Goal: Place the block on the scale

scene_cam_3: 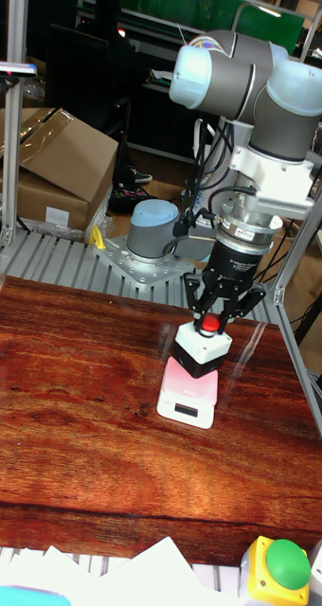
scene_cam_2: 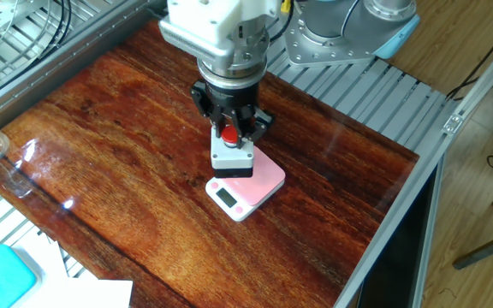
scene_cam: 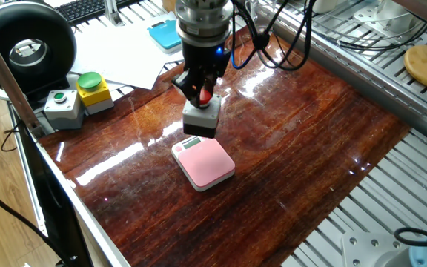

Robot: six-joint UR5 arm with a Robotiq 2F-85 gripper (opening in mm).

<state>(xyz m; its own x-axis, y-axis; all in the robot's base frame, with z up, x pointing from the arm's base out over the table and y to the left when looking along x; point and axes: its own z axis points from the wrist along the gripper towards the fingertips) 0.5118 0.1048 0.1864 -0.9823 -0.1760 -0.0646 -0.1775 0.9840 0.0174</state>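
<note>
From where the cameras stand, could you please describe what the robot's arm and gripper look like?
The arm has silvery-grey tube sections with pale blue joint caps. A white bracket sits at the wrist above a black cylindrical body. The gripper has black fingers. Black cables loop off the wrist, where a small blue light glows.

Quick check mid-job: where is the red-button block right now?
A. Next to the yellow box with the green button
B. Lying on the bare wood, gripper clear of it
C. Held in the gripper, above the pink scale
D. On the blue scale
C: the gripper is shut on the block, which hangs over the scale, apparently not yet set down.
</note>
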